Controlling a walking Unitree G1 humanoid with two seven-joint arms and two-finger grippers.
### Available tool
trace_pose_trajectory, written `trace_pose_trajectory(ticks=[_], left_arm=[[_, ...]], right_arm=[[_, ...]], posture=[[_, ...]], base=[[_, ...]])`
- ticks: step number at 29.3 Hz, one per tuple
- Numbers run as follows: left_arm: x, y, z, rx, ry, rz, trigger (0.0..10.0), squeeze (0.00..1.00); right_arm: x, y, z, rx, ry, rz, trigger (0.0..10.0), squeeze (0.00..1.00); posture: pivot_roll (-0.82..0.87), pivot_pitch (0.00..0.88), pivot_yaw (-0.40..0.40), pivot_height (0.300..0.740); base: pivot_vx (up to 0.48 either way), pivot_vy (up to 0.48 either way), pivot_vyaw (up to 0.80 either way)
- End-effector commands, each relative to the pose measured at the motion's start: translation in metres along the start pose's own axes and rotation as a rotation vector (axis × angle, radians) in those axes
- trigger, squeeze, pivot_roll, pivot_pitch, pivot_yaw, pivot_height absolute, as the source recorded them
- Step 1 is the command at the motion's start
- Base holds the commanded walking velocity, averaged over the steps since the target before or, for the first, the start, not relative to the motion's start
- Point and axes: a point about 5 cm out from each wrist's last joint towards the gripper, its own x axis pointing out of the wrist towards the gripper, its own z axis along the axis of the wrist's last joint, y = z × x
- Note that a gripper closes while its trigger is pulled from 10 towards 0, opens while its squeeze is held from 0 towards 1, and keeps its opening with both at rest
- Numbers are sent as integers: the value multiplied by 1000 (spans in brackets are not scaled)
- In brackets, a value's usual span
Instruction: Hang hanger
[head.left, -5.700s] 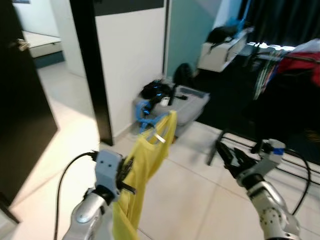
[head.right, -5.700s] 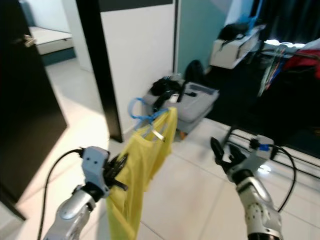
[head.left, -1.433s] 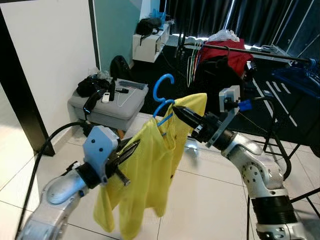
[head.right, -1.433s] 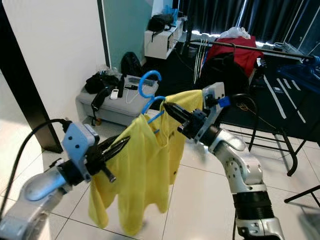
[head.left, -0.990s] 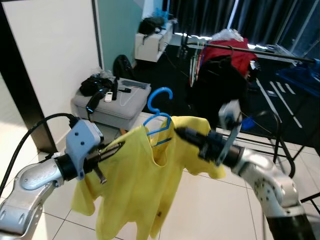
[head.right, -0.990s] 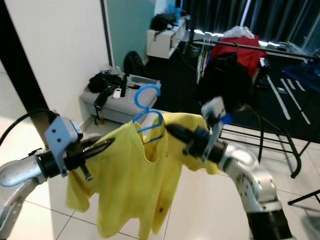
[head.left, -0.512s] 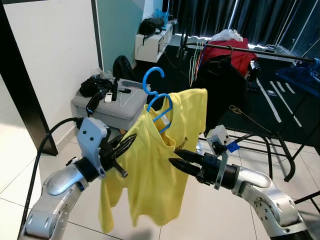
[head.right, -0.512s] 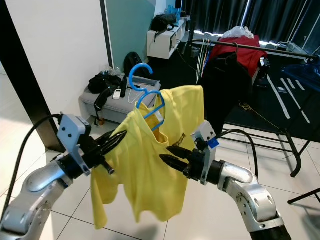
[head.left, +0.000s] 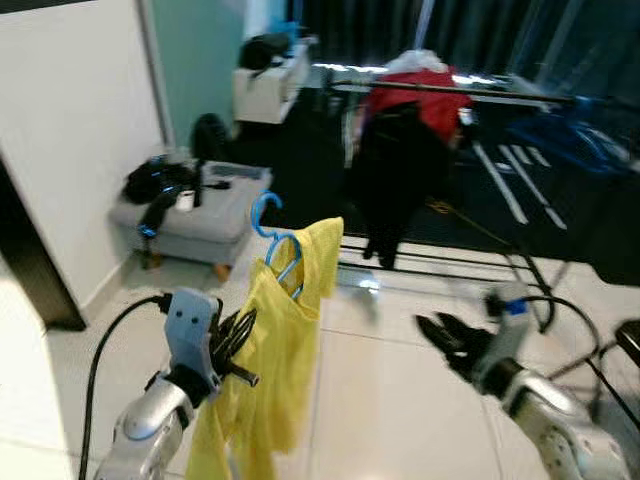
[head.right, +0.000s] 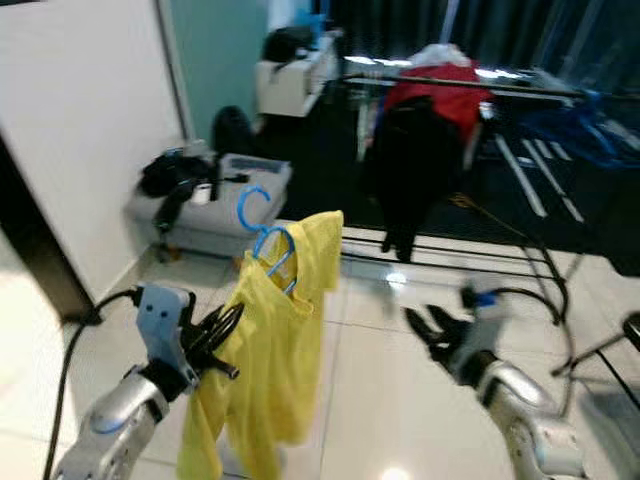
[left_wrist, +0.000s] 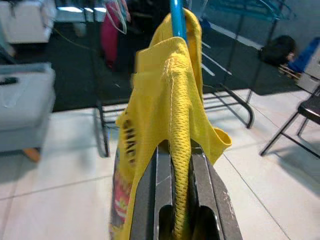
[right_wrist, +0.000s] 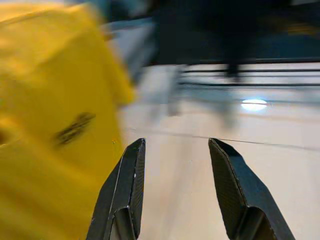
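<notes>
The rack (head.left: 440, 92) — a dark rail already loaded with red and black clothes — is the landmark, and it stands ahead of the robot and off to its right, well apart across the tiled floor (head.left: 380, 400). The hanger (head.left: 272, 240), blue with a yellow shirt (head.left: 275, 370) draped over it, sits on the near side of the rack and to its left, its hook pointing up and its plane turned partly toward the head camera.

The left hand (head.left: 232, 345) is clamped on a fold of the shirt's fabric, as the left wrist view shows, and carries the load from below. The right hand (head.left: 455, 338) is spread open and empty, well apart from the shirt, on the rack's side of it.

The hook must travel forward and rightward to reach the rail — likely after more walking. The left hand is the one holding; the right is nearer the rack.
</notes>
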Motion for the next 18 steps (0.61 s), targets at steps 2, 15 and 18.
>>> trace_pose_trajectory(ticks=[2, 15, 18], left_arm=[[-5, 9, -3, 27, 0, 88, 10000, 0], [9, -3, 12, 58, -84, 81, 10000, 0], [11, -15, 11, 59, -88, 40, 10000, 0]], right_arm=[[-5, -5, -10, -2, -1, -84, 10000, 0], [3, -2, -9, -44, -40, -130, 10000, 0], [6, 2, -9, -48, -54, -132, 10000, 0]], posture=[[-92, 0, -55, 740], [-89, 0, -53, 740], [-89, 0, -52, 740]], base=[[0, 0, -800], [285, 0, -369], [480, 0, 0]])
